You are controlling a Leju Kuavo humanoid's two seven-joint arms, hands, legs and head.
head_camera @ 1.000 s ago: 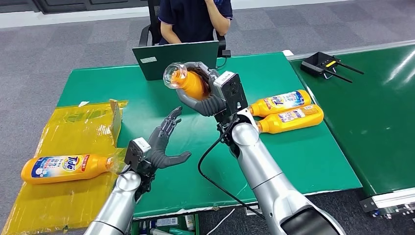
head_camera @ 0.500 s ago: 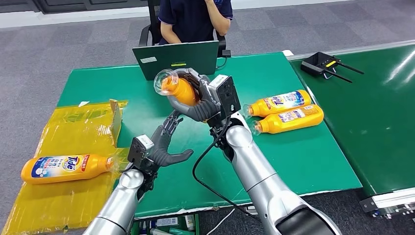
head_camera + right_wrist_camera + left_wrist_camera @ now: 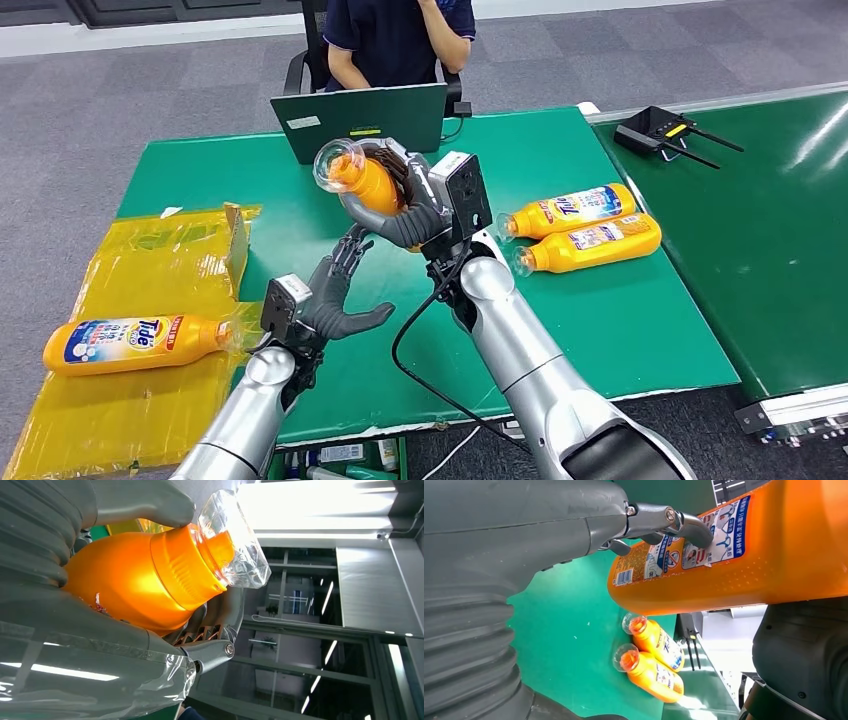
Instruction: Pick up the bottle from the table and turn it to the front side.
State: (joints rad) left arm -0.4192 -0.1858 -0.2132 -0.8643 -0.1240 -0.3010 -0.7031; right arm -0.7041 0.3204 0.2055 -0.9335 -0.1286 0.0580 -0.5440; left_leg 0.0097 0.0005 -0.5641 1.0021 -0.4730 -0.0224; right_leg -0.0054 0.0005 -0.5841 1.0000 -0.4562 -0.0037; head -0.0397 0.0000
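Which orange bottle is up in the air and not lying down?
The orange bottle gripped by the right hand, raised above the table. The other three lie flat: two together, one on yellow plastic.

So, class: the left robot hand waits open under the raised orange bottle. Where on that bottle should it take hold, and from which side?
Probably the wide lower body of the raised orange bottle, coming from below, where the left robot hand waits open. The right robot hand already wraps the upper body near the clear cap, so only the bottom end is free.
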